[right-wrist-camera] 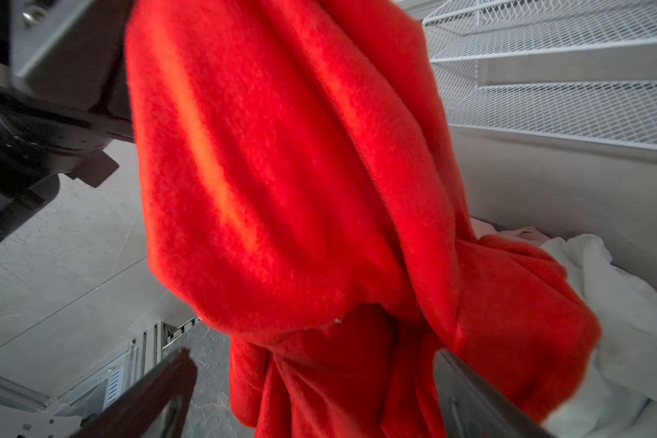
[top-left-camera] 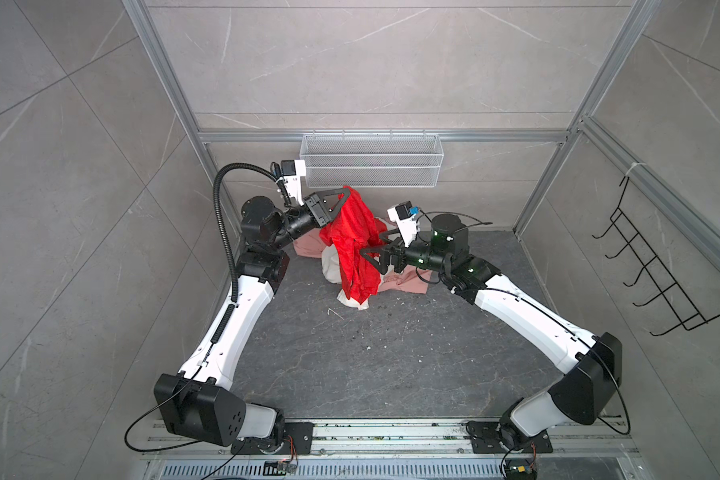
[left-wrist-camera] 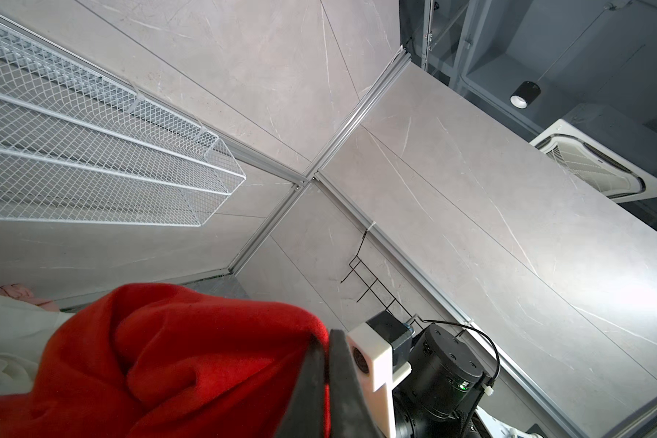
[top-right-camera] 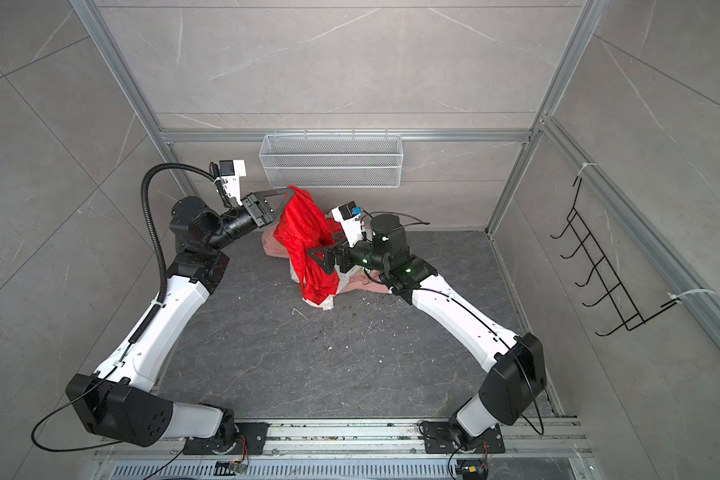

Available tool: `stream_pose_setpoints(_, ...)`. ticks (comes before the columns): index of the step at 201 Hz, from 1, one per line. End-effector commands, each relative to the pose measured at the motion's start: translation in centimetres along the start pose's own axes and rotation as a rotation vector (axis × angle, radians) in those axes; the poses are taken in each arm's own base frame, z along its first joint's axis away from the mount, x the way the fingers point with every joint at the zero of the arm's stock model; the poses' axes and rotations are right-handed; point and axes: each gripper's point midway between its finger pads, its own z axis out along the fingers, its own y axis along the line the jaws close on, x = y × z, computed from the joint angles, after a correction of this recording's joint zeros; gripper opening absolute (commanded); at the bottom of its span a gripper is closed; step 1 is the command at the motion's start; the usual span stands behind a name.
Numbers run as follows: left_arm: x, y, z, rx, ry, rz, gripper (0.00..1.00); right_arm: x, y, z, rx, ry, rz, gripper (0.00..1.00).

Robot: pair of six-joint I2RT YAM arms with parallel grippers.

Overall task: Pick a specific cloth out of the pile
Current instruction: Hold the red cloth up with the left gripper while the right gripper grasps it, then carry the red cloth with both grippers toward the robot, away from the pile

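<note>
The cloth (top-left-camera: 352, 245) (top-right-camera: 304, 232) is bright red and hangs in a long drape above the pile. My left gripper (top-left-camera: 346, 191) (top-right-camera: 289, 191) is shut on its top edge, and the left wrist view shows red fabric (left-wrist-camera: 167, 360) pinched between the closed fingertips (left-wrist-camera: 325, 337). My right gripper (top-left-camera: 371, 245) (top-right-camera: 321, 245) is open at mid-height of the drape. In the right wrist view the red folds (right-wrist-camera: 281, 170) hang between its spread fingers (right-wrist-camera: 183, 364). Below lie the pile's white garment (top-left-camera: 329, 266) and pale pink garment (top-left-camera: 404, 282).
A white wire basket (top-left-camera: 371, 160) (left-wrist-camera: 92, 151) hangs on the back wall just behind the left gripper. A black hook rack (top-left-camera: 657, 266) is on the right wall. The dark grey floor (top-left-camera: 371, 353) carries small bits of debris. Aluminium rails frame the walls.
</note>
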Motion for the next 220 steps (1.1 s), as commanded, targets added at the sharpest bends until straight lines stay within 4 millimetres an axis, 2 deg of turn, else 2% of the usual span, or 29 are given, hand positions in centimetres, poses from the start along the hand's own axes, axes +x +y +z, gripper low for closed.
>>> stream_pose_setpoints(1,-1.9,-3.9,-0.9,0.069,-0.063,0.111,0.00,-1.0,0.1,0.4,-0.005,-0.030,-0.010,1.00)
stream_pose_setpoints(44,-1.6,-4.1,-0.6,0.074,-0.057,0.110,0.00,0.0,0.4,1.3,0.002,-0.036,-0.029,1.00)
stream_pose_setpoints(94,-1.1,-4.7,-0.1,0.089,-0.046,0.109,0.00,1.8,-1.3,2.5,0.100,-0.019,-0.031,1.00)
stream_pose_setpoints(142,-0.9,-5.0,0.1,0.094,-0.041,0.110,0.00,2.2,-1.2,3.6,0.074,-0.026,-0.016,0.88)
stream_pose_setpoints(166,-0.9,-5.1,0.3,0.098,-0.040,0.110,0.00,2.4,-1.4,3.9,0.073,-0.026,-0.006,0.78)
stream_pose_setpoints(185,-0.9,-5.1,0.3,0.098,-0.041,0.110,0.00,2.5,-1.6,4.1,0.073,-0.029,0.000,0.64)
stream_pose_setpoints(220,-0.7,-5.1,0.4,0.098,-0.038,0.109,0.00,2.4,-1.4,4.3,0.060,-0.036,0.013,0.29)
